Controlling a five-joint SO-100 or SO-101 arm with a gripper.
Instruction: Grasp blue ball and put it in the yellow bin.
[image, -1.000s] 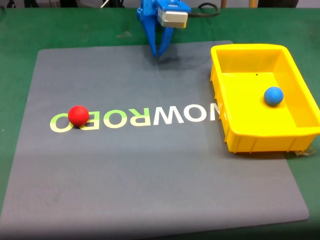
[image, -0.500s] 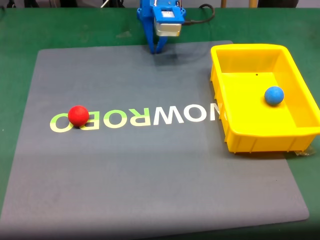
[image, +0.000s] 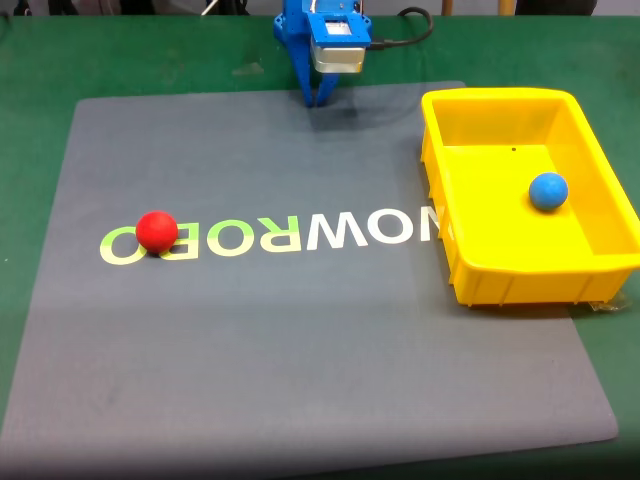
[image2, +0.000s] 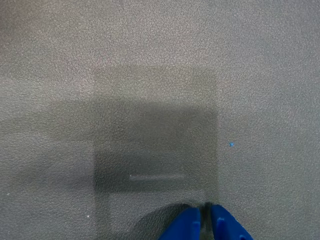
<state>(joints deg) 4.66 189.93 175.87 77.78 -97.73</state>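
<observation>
Green table (image: 150, 55) carries a grey mat (image: 300, 340).

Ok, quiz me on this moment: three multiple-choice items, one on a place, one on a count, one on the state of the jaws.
1. Where is the blue ball?
A. On the grey mat
B. Inside the yellow bin
C. Between the jaws

2. How many balls lie on the grey mat?
A. None
B. One
C. Two

3. How do the jaws of the gripper stand?
A. Closed together, holding nothing
B. Wide open
C. Clamped on the red ball

Answers:
1. B, the fixed view shows the blue ball on the bin's floor, toward its right wall.
2. B, just the red ball rests there, on the printed lettering.
3. A, the wrist view shows the two blue tips nearly meeting over bare mat.
</observation>
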